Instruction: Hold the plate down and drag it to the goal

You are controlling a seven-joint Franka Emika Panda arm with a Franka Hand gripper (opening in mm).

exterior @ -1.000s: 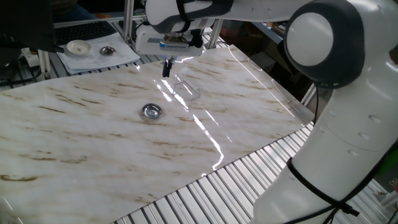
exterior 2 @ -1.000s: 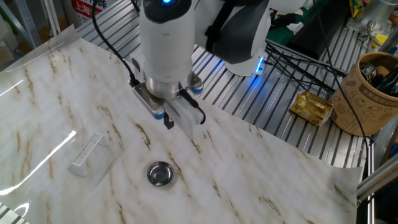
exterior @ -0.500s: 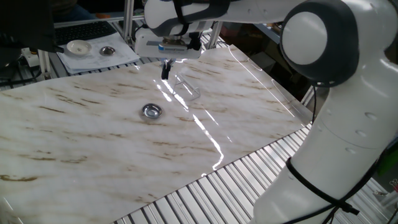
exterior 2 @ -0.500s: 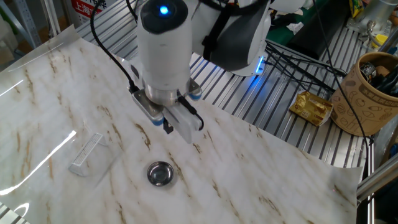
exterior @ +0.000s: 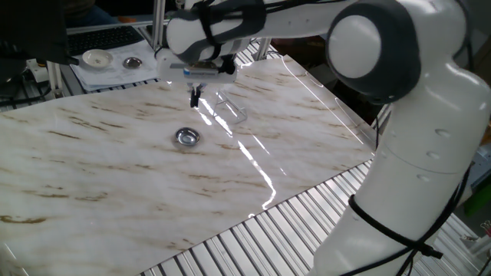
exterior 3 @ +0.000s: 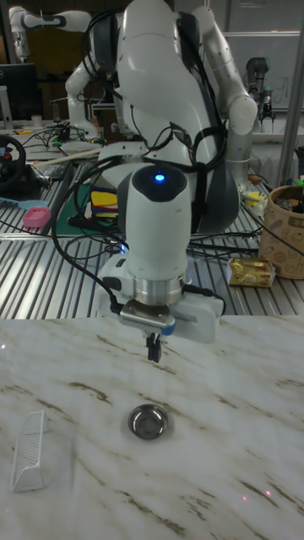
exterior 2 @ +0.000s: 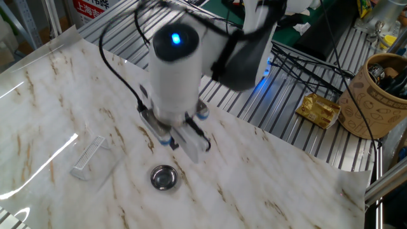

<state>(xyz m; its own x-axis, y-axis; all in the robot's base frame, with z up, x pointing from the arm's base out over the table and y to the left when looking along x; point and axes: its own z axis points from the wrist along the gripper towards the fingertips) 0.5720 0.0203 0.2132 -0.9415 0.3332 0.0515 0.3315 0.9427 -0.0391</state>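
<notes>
- Plate (exterior: 187,137): a small shiny metal dish with a raised rim, lying flat and alone on the marble-patterned table (exterior: 92,184), roughly mid-table.
- Tool (exterior 3: 154,349): hangs above the table, just behind the plate in the tall fixed view, not touching it. Its dark fingers are close together, a narrow tip with nothing between them.
- Goal (exterior: 231,109): a small white slatted rack on the table, apart from the plate on the side toward the arm's base in one fixed view. In the other views it shows as a white ridged piece off to the plate's left.
- Arm: blurred in the other fixed view, so it appears to be moving.
- Step in hand, as I judge it: bring the narrow tip over the plate's dark centre and lower it straight down.
- To do it well: press inside the rim, not on it, or the dish may tip or skid away on the glossy table.
- Then keep steady downward pressure and drag in a straight, slow line to the goal.
</notes>
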